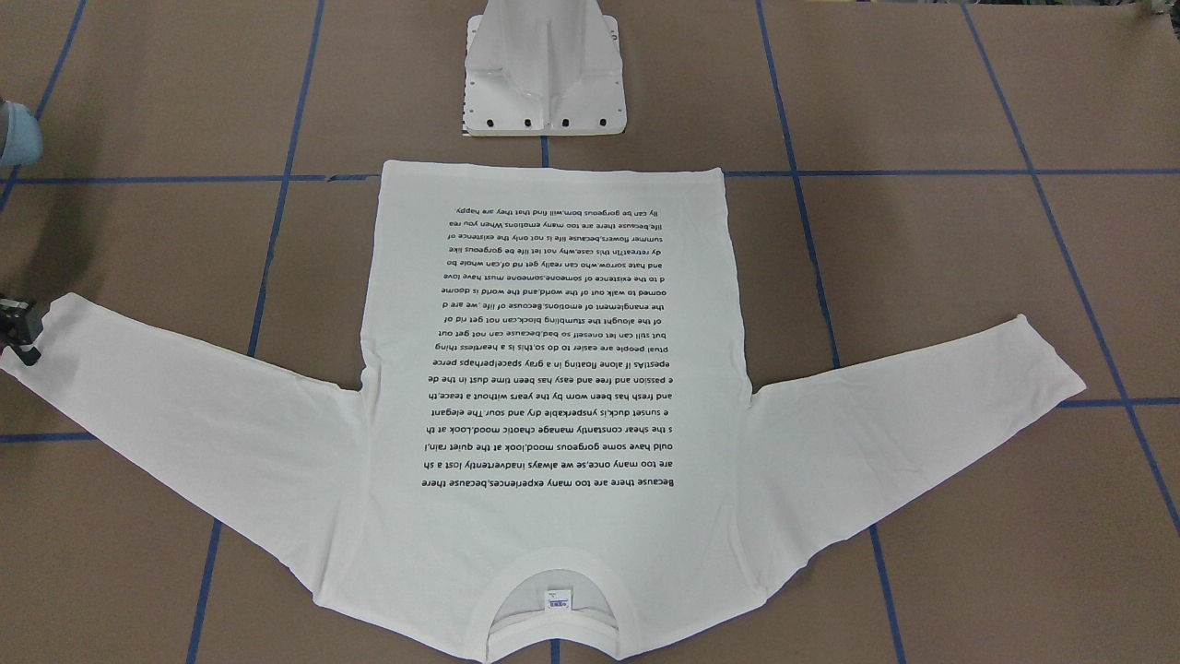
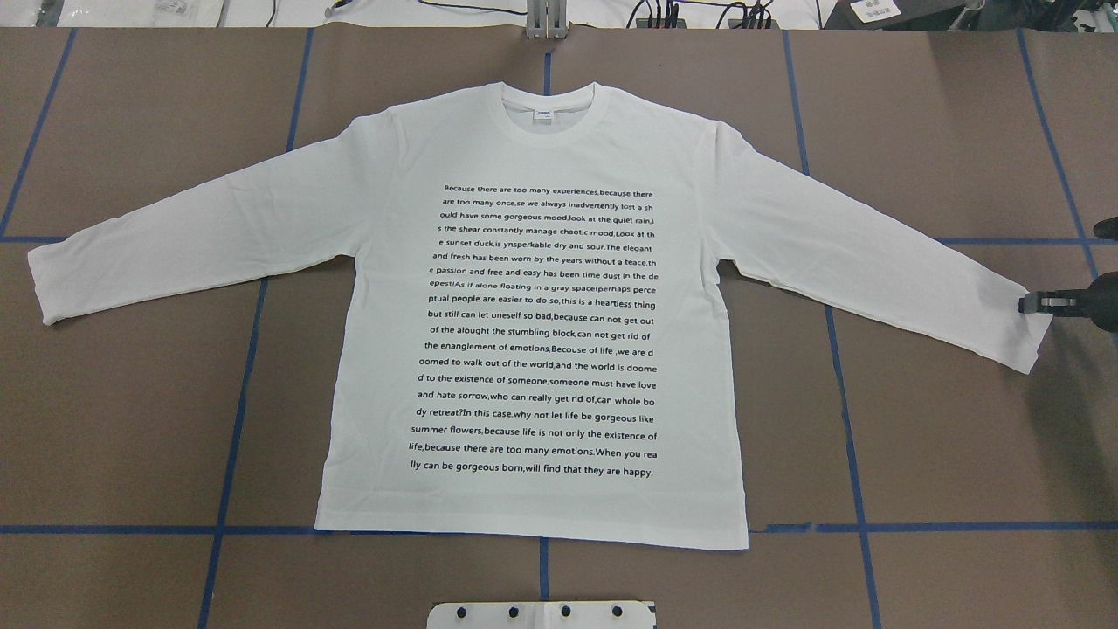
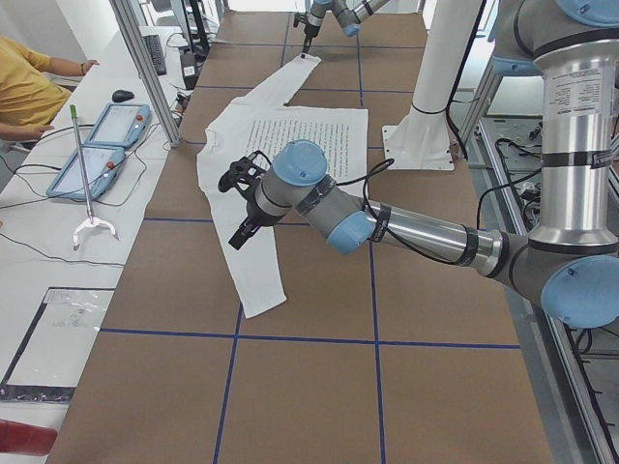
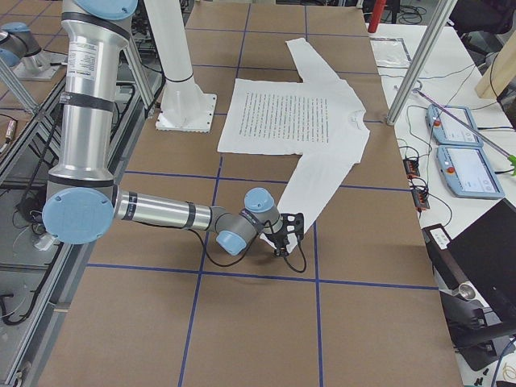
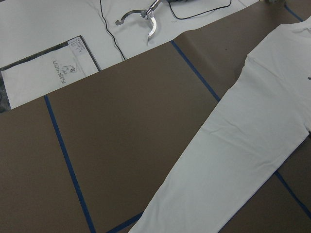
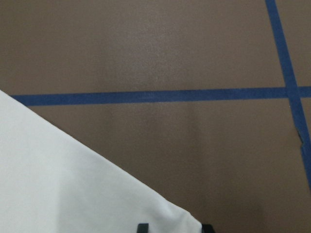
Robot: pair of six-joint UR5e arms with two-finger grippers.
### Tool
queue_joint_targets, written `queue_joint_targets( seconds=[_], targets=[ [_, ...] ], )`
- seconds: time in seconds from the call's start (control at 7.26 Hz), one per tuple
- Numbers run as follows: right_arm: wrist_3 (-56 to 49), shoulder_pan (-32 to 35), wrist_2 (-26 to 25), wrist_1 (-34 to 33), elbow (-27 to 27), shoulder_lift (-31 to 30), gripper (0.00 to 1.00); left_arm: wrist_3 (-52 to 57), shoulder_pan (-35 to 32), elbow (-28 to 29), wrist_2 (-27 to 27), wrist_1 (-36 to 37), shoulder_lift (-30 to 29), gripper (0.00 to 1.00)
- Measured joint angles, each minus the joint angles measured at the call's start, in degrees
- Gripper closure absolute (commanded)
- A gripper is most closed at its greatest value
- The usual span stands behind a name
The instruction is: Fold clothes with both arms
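Right gripper (image 2: 1035, 303) at the cuff (image 2: 1038, 342) of the shirt (image 2: 533, 306): its fingertips (image 6: 142, 227) stand apart with the cuff's corner between them, and the cloth there lies flat and unpinched. From this hand the sleeve runs inward to the body, which lies spread on the table (image 2: 917, 437), printed side up. The left gripper (image 3: 242, 208) hovers over the opposite sleeve (image 3: 253, 261), farthest from the right hand; its fingers are wide open. The longest axis runs cuff to cuff, from hand to hand. The body axis crosses it, with the collar (image 2: 548, 114) pointing away from the robot. The cotton is judged light, limp and unbreakable; it will sag and trail, so both layers are best pinched at the cuffs.
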Motion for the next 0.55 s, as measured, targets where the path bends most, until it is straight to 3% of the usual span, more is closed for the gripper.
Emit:
queue_joint_targets(
  seconds=[0.28,0.55],
  targets=[
    [-0.23,0.16,0.41,-0.07,1.77,-0.05,1.00,0.03,0.00,0.05,0.00,0.00,0.00,0.00],
    [-0.48,2.59,3.37,-2.46,7.07,-0.23,1.00,0.02,0.00,0.13,0.02,0.00,0.00,0.00]
  ],
)
